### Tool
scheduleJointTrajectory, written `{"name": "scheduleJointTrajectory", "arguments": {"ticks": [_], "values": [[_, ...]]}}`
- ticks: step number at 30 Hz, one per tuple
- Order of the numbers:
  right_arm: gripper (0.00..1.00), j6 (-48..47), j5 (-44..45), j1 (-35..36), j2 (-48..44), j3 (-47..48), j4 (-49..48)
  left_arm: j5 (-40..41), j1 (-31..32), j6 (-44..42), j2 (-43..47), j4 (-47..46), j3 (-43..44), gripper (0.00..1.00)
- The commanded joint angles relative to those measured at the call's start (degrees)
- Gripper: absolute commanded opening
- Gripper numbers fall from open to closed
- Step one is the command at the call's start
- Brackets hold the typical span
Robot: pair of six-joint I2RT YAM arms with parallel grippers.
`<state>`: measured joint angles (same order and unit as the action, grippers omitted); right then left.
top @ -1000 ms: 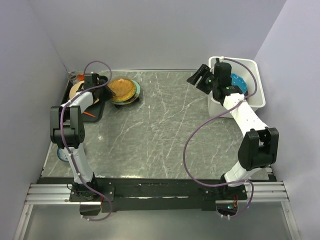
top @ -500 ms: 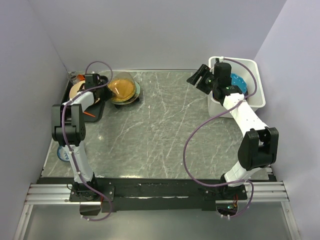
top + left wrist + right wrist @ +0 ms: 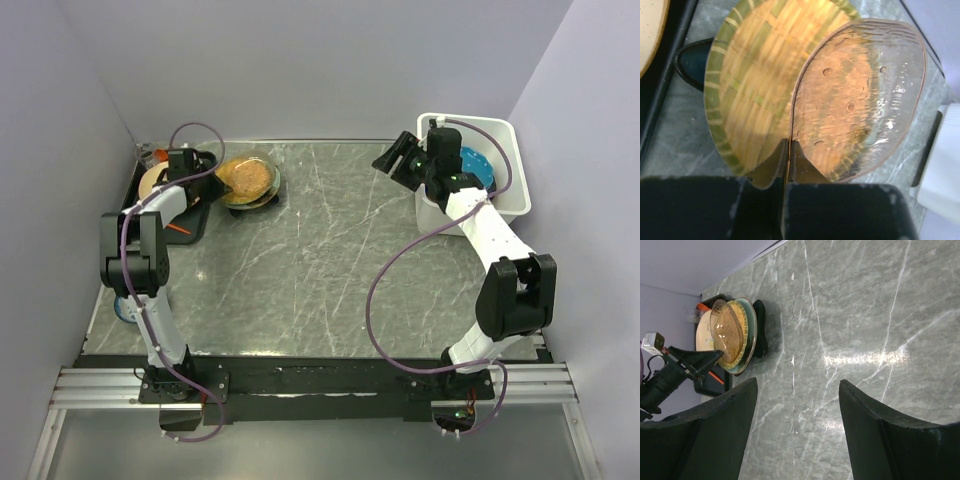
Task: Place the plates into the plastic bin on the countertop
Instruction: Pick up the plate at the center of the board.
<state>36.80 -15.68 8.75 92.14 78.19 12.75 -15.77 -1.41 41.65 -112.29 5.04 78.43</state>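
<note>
Two arms work this bench (image 3: 320, 260), each with one tool. There is one white bin (image 3: 515, 195) and one black tray (image 3: 667, 75).

I count five plates for certain. Three are stacked just beside the tray at the far left: a clear amber plate (image 3: 860, 100) on top, a green and yellow woven-look plate (image 3: 750, 85) under it, and a dark plate (image 3: 690, 60) at the bottom. A cream plate (image 3: 153, 180) lies on the tray, and a blue plate (image 3: 478, 165) lies inside the bin. A small blue round thing (image 3: 127, 308) shows at the near left edge, half hidden by the left arm; I cannot tell what it is.

The bench is dark grey stone-look with thin white veins, closed in by plain pale walls (image 3: 330, 60) on three sides.

The left tool (image 3: 789, 150) is pressed together on the amber plate's rim, on its tray side. That plate sits tilted over the stack rather than flat. Being round, it has no long axis.

The right tool (image 3: 797, 381) hangs just left of the bin, spread wide and holding nothing. The bin stands at the far right, mouth upward; which side is longer I cannot tell.
</note>
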Motion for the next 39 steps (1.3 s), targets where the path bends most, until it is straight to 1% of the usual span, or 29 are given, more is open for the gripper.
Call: {"name": "scheduleJointTrajectory", "arguments": {"ticks": [1,11,21,22,31,34,39], "values": [[0.73,0.0,-2.0,0.2,-1.3,-1.2,-4.0,-3.5,0.1,-0.9,5.2,-2.2,-0.7,0.01],[0.75,-0.1,-4.2,1.0,-2.0,-1.7,-5.8,-5.1,0.6,-1.1,8.9,-2.7,-0.9,0.01],[0.76,0.4,-7.7,2.3,-1.1,-2.0,-8.6,-8.0,1.1,-1.3,11.7,-4.3,-3.4,0.01],[0.76,0.5,-8.0,2.5,-1.1,-2.2,-8.9,-8.3,2.5,-1.4,12.0,-4.4,-3.5,0.01],[0.78,0.4,-8.9,3.2,-0.7,-2.2,-9.7,-10.7,5.9,-2.3,12.7,-4.6,-3.4,0.01],[0.78,0.4,-8.7,3.4,-0.4,-2.1,-9.3,-12.3,7.2,-1.8,13.1,-7.2,-3.9,0.01],[0.78,0.4,-8.8,3.6,0.1,-1.7,-9.1,-13.9,9.6,-1.5,13.3,-7.9,-4.1,0.01]]}}
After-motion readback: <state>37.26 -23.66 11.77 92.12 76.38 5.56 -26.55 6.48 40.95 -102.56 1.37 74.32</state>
